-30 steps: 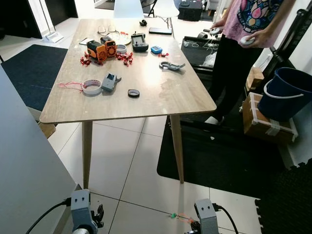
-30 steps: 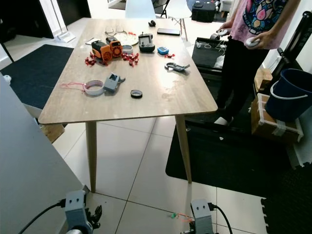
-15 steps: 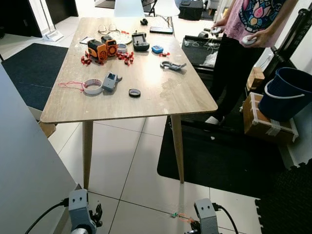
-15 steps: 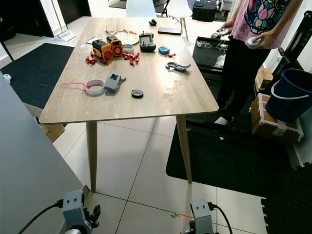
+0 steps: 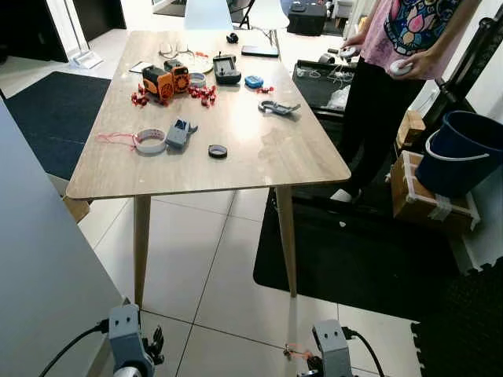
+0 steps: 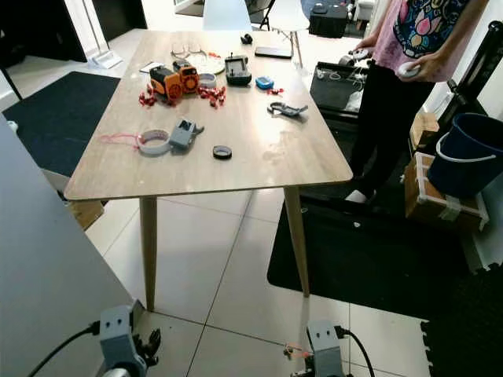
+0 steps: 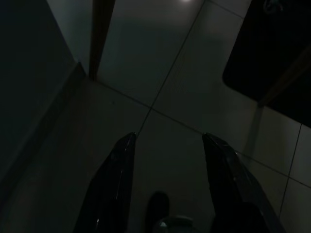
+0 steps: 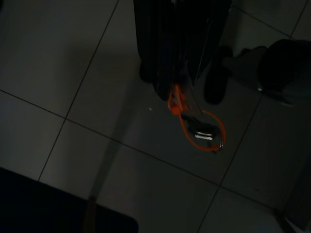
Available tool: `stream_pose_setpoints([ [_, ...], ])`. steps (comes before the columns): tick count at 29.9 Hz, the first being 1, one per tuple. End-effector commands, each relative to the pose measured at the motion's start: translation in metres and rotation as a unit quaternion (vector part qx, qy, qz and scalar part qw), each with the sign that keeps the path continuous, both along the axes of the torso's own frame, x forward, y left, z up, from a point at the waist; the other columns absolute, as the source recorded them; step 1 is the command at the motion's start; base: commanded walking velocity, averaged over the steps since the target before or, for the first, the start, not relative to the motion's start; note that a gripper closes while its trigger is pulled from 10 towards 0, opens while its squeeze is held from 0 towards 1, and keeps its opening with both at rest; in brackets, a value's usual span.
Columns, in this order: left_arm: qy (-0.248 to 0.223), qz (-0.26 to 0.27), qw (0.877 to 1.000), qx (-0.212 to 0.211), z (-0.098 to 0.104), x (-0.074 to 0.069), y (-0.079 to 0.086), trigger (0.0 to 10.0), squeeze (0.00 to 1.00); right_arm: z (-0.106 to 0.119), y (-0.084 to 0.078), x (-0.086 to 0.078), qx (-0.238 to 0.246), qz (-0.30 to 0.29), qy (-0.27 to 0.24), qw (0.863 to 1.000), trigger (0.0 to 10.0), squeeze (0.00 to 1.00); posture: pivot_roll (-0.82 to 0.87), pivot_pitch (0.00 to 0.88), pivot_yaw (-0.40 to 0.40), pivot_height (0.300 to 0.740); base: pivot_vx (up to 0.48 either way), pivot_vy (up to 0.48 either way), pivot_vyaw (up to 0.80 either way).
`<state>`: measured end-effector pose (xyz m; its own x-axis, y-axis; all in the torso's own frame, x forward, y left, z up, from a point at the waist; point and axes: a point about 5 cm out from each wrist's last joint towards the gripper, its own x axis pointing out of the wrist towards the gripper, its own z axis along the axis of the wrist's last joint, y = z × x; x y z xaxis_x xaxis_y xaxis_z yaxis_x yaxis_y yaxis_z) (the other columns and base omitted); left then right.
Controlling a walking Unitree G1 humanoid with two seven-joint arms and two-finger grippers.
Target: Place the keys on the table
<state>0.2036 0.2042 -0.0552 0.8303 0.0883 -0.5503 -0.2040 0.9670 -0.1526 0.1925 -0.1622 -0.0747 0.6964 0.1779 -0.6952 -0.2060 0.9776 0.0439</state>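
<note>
below the closed right gripper (image 8: 181, 85), the keys (image 8: 203, 134) dangle, pinched.

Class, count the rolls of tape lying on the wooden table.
2. A white roll lies near the table's left edge; a small black roll lies nearer the middle. Others may hide among the far clutter.
</note>
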Motion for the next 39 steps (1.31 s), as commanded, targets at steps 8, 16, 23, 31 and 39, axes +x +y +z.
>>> stream_pose_setpoints([
  [8,0.010,0.004,1.000,-0.005,-0.0033,-0.0050,0.0003,10.0,0.00,-0.0019,-0.0016,-0.0037,-0.003,0.001,0.006,1.000,10.0,0.00,0.08,0.071,-0.009,0.740,0.293,0.000,0.00],
  [16,0.009,0.003,1.000,-0.005,-0.0031,-0.0052,0.0004,10.0,0.00,-0.0019,-0.0014,-0.0038,-0.003,0.001,0.006,1.000,10.0,0.00,0.08,0.071,-0.009,0.740,0.310,0.000,0.00],
  [23,0.009,0.003,1.000,-0.005,-0.0032,-0.0054,0.0006,10.0,0.00,-0.0021,-0.0017,-0.0040,-0.004,0.001,0.007,1.000,10.0,0.00,0.08,0.072,-0.007,0.740,0.312,0.000,0.00],
  [31,0.012,0.004,1.000,-0.003,-0.0036,-0.0061,0.0010,10.0,0.00,-0.0024,-0.0017,-0.0048,-0.004,0.001,0.008,1.000,10.0,0.00,0.08,0.073,-0.007,0.740,0.282,0.000,0.00],
  [39,0.012,0.005,1.000,-0.005,-0.0037,-0.0062,0.0008,10.0,0.00,-0.0025,-0.0018,-0.0049,-0.004,0.001,0.008,1.000,10.0,0.00,0.08,0.074,-0.010,0.740,0.257,0.000,0.00],
])
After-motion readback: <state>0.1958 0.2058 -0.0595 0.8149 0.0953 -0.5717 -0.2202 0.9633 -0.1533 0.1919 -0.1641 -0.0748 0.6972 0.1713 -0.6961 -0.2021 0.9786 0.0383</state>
